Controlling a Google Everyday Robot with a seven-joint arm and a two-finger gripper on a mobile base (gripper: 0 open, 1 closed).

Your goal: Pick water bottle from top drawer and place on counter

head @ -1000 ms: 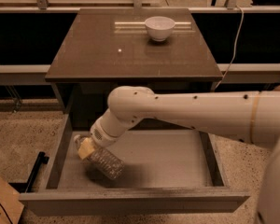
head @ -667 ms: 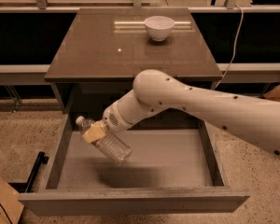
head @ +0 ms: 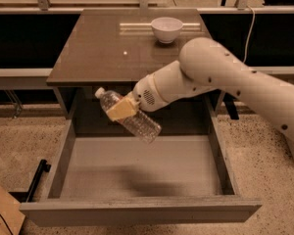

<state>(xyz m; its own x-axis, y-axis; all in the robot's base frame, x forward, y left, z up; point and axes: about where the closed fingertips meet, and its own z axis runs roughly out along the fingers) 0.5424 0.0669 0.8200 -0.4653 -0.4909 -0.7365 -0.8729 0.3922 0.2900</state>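
The water bottle (head: 130, 116) is clear with a white cap, tilted with its cap up-left. My gripper (head: 121, 108) is shut on its middle with tan finger pads, and holds it in the air above the open top drawer (head: 137, 168), just below the counter's front edge. The white arm reaches in from the right. The brown counter (head: 108, 48) lies behind and above the bottle. The grey drawer floor under the bottle is bare.
A white bowl (head: 166, 29) stands at the back of the counter beside a pale strip. A black bar (head: 36, 177) lies on the speckled floor left of the drawer. A cardboard box corner (head: 2, 214) is at bottom left.
The gripper has lifted the bottle up out of the drawer and moved it right and toward the counter's edge. The arm has risen with it.
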